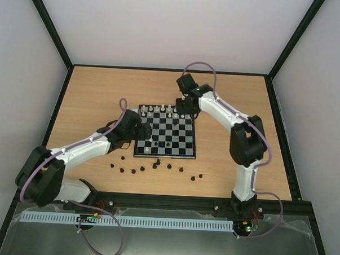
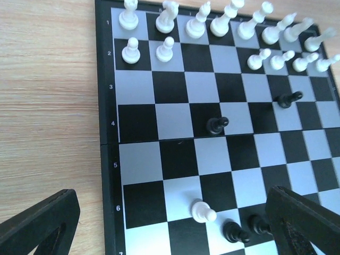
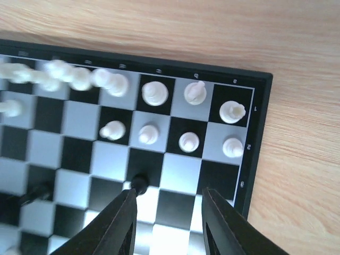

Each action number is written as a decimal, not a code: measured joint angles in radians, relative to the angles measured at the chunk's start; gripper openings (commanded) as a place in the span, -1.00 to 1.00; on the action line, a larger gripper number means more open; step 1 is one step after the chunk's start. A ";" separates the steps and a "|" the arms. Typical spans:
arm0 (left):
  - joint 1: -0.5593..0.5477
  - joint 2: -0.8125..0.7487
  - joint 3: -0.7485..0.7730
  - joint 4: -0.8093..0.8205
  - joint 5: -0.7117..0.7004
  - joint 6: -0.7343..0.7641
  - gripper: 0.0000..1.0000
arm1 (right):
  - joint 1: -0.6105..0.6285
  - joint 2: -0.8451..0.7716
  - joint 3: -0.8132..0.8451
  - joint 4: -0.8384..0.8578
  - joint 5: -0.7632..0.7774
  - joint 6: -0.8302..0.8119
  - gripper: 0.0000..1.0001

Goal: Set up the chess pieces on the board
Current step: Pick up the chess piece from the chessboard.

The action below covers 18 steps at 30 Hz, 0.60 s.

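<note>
The board [image 1: 178, 140] lies mid-table, with white chess pieces [image 1: 159, 110] lined along its far edge. In the left wrist view they fill the far rows [image 2: 196, 26]. A lone white pawn [image 2: 202, 211] and two black pieces [image 2: 235, 232] stand near that camera, and black pawns [image 2: 215, 125] stand mid-board. My left gripper [image 2: 170, 228] hangs wide open over the board's left side [image 1: 142, 132], holding nothing. My right gripper [image 3: 169, 212] is open above the far right corner [image 1: 185, 110]. A black piece [image 3: 139, 183] stands on the board just inside its left fingertip [image 3: 127, 199].
Several black pieces [image 1: 155, 167] lie scattered on the wooden table in front of the board, between it and the arm bases. A black frame [image 1: 64, 83] borders the table. Bare wood shows left and right of the board.
</note>
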 measured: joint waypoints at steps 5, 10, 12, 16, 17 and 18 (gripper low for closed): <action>0.000 0.077 0.034 -0.018 0.002 0.009 0.60 | 0.051 -0.226 -0.131 0.044 -0.009 0.017 -0.29; 0.000 0.138 0.101 -0.068 -0.001 0.016 0.29 | 0.100 -0.404 -0.300 0.077 -0.020 0.032 -0.26; -0.001 0.159 0.126 -0.084 -0.003 0.019 0.18 | 0.102 -0.447 -0.359 0.081 -0.021 0.034 -0.26; -0.020 0.196 0.166 -0.125 -0.012 0.021 0.00 | 0.102 -0.494 -0.438 0.086 -0.021 0.035 -0.25; -0.029 0.209 0.178 -0.135 -0.016 0.020 -0.02 | 0.102 -0.503 -0.452 0.089 -0.022 0.034 -0.25; -0.037 0.223 0.189 -0.143 -0.019 0.019 -0.03 | 0.102 -0.509 -0.463 0.092 -0.023 0.034 -0.25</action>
